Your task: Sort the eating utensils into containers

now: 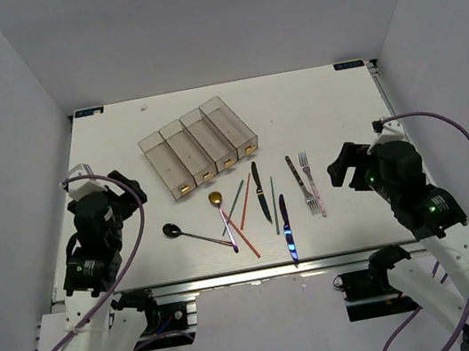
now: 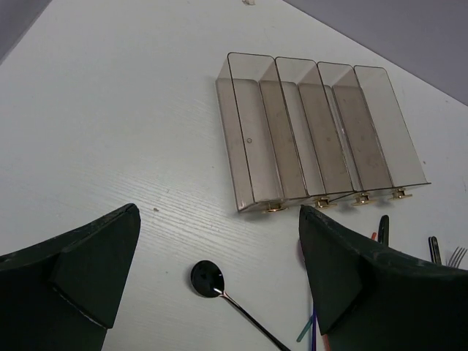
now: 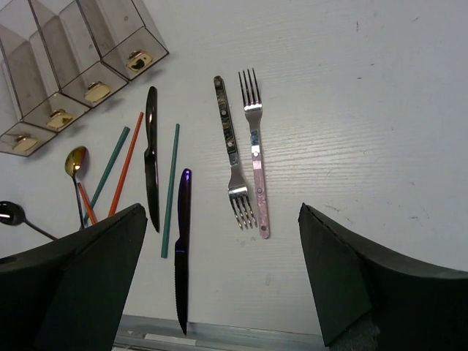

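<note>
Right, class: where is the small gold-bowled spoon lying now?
In the top view the small gold-bowled spoon lies left of centre on the white table, just in front of the clear-grey plastic bins, between a black spoon and a teal chopstick.

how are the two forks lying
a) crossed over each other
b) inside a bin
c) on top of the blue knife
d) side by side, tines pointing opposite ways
D: the dark-handled fork and the pink-handled fork lie parallel, with their tines at opposite ends.

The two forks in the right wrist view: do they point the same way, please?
No, the dark-handled fork and the pink-handled fork lie side by side with tines at opposite ends.
</note>
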`<action>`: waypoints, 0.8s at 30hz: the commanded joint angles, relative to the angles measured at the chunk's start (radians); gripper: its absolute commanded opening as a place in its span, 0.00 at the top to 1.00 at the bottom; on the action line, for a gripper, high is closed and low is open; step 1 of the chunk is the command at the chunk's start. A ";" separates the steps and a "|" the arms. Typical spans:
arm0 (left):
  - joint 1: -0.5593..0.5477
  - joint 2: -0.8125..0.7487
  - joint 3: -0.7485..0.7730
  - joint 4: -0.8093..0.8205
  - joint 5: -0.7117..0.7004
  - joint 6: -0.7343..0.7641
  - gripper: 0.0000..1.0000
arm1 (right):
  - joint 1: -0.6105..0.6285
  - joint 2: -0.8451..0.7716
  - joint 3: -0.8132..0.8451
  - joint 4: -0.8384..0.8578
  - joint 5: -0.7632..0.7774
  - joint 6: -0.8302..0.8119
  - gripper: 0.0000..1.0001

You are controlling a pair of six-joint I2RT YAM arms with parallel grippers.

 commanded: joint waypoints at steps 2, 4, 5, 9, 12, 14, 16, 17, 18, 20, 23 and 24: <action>0.003 0.001 -0.006 0.023 0.049 0.018 0.02 | -0.002 0.006 0.007 0.064 -0.006 0.007 0.11; 0.003 0.001 -0.006 0.025 0.050 0.020 0.02 | -0.002 0.015 0.013 0.067 -0.015 0.004 0.11; 0.005 -0.001 -0.006 0.026 0.052 0.018 0.02 | -0.002 0.020 0.014 0.069 -0.023 0.004 0.11; 0.003 0.004 -0.009 0.029 0.061 0.021 0.02 | -0.002 0.043 -0.021 0.125 -0.078 -0.001 0.11; 0.005 0.019 -0.008 0.031 0.062 0.021 0.02 | -0.002 0.124 -0.049 0.190 -0.092 0.022 0.11; 0.005 0.030 -0.006 0.028 0.062 0.021 0.02 | -0.002 0.222 -0.049 0.214 -0.086 0.021 0.11; 0.003 0.042 -0.008 0.026 0.068 0.021 0.02 | -0.002 0.326 -0.029 0.224 -0.016 0.003 0.11; 0.005 0.047 -0.006 0.028 0.072 0.023 0.02 | -0.005 0.365 -0.015 0.218 0.004 -0.005 0.11; 0.005 0.050 -0.008 0.029 0.079 0.026 0.02 | -0.006 0.400 0.015 0.215 0.015 -0.016 0.12; 0.005 0.054 -0.011 0.036 0.091 0.026 0.02 | -0.006 0.509 0.052 0.211 0.069 -0.047 0.26; 0.003 0.065 -0.009 0.037 0.095 0.026 0.02 | -0.019 0.645 0.083 0.224 0.126 -0.060 0.46; 0.003 0.067 -0.011 0.036 0.096 0.028 0.02 | -0.026 0.673 0.089 0.237 0.103 -0.068 0.48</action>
